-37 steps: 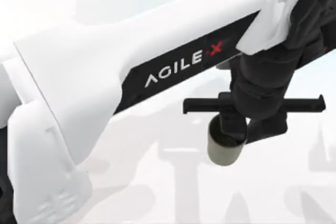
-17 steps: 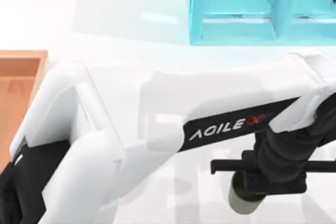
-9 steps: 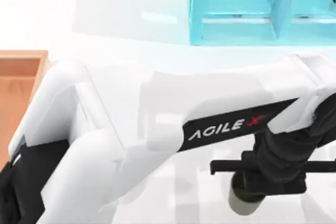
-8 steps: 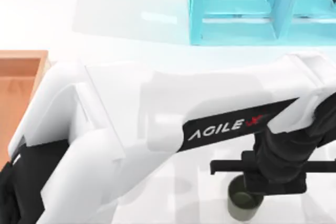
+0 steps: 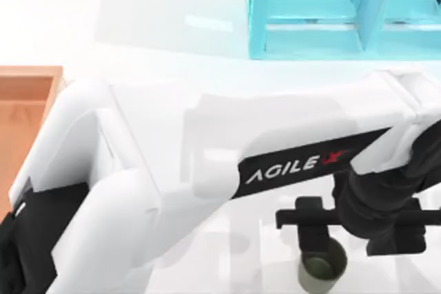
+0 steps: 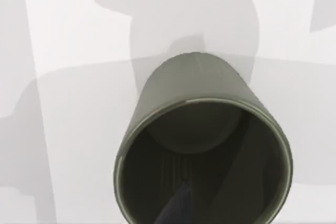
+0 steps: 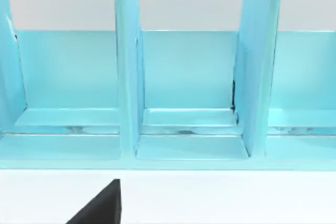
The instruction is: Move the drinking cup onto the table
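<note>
Top view: the drinking cup (image 5: 322, 273) stands upright on the white tabletop (image 5: 172, 39), just under the left end effector (image 5: 355, 235). That end effector is spread wide and holds nothing; one black finger (image 5: 309, 228) sits by the cup's rim. In the left wrist view, the cup's (image 6: 202, 145) dark inside faces up. Farther off stand a turquoise shelf unit (image 5: 331, 12) and a wooden tray (image 5: 24, 115). The right end effector faces the shelf (image 7: 184, 93); I cannot tell if it is open.
</note>
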`<state>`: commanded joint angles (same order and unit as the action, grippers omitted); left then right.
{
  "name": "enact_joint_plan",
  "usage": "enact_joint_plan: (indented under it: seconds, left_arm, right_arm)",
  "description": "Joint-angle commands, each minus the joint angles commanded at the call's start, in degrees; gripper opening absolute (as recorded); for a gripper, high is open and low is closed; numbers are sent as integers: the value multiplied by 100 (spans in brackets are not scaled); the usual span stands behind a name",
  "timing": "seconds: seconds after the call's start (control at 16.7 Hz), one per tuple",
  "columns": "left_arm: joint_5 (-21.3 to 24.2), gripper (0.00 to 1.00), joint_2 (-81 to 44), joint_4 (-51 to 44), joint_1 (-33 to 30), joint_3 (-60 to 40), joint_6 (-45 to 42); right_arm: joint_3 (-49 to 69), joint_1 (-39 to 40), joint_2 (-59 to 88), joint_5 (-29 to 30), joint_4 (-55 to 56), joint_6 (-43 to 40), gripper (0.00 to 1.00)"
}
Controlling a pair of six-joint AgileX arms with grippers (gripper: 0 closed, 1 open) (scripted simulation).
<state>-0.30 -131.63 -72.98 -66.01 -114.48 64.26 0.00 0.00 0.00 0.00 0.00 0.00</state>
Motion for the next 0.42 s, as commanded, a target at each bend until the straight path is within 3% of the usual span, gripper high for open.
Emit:
enact_joint_plan:
  seconds: [0.12,0.42]
  left_arm:
    - [0,100,0,0,0,0,0]
    - [0,100,0,0,0,0,0]
  right_arm:
    - [0,0,0,0,0,0,100]
    - [0,0,0,0,0,0,100]
